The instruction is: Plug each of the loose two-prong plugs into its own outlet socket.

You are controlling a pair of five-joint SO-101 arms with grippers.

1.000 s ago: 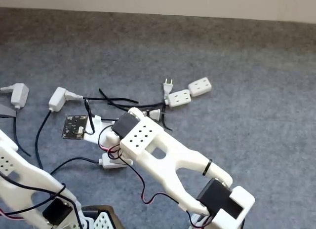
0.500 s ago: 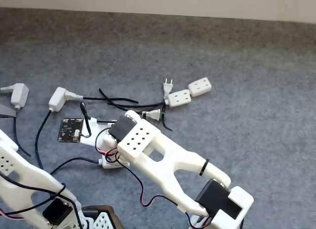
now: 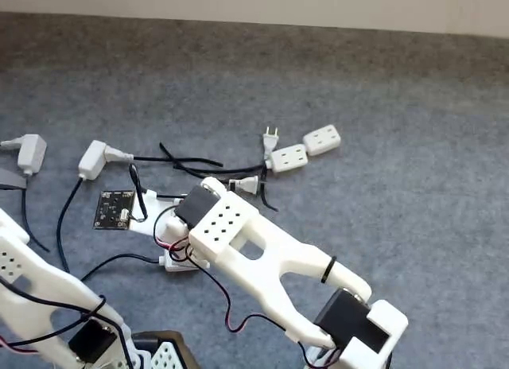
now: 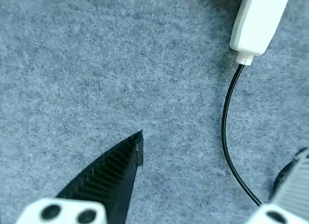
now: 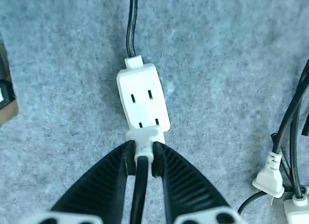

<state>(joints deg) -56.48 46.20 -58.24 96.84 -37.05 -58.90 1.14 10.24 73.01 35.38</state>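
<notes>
**One plug at its outlet, two left loose**

On the grey worktop [image 3: 413, 226], the right end effector [image 5: 143, 149] is clamped on a plug [image 5: 143, 136]. It holds the plug against the end of an outlet [image 5: 143, 101], but I cannot tell whether the prongs are seated. The left end effector [image 4: 220, 146] hangs with its fingers apart near an outlet [image 4: 256, 21].

The high view shows two outlets with plugs in them, two more outlets [image 3: 289, 157] touching each other, and two loose plugs [image 3: 271, 136] near them. I judge that at least two plugs of five are done.
</notes>
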